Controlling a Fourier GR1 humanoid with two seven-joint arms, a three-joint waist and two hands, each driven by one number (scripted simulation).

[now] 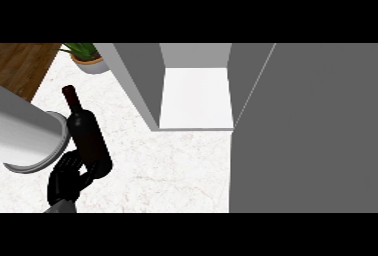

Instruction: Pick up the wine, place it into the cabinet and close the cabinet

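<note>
Plant [86, 55] and grey cylinder beside held wine [87, 135].

We see a dark wine bottle [87, 136], nearly black, with a reddish-brown cap at its neck. A black hand [68, 176] on a grey forearm [63, 207] shows beside it. The counter [170, 170] is white marble with faint pale-pink veining. The cabinet [140, 80] has mid-grey walls, a white shelf inside, and a darker grey door [303, 130]. A grey round base shows at the left, under a pale grey cylinder [26, 125]. We also see a warm brown wood-grain surface [26, 62] and green leaves in a light grey pot [90, 64].
</note>
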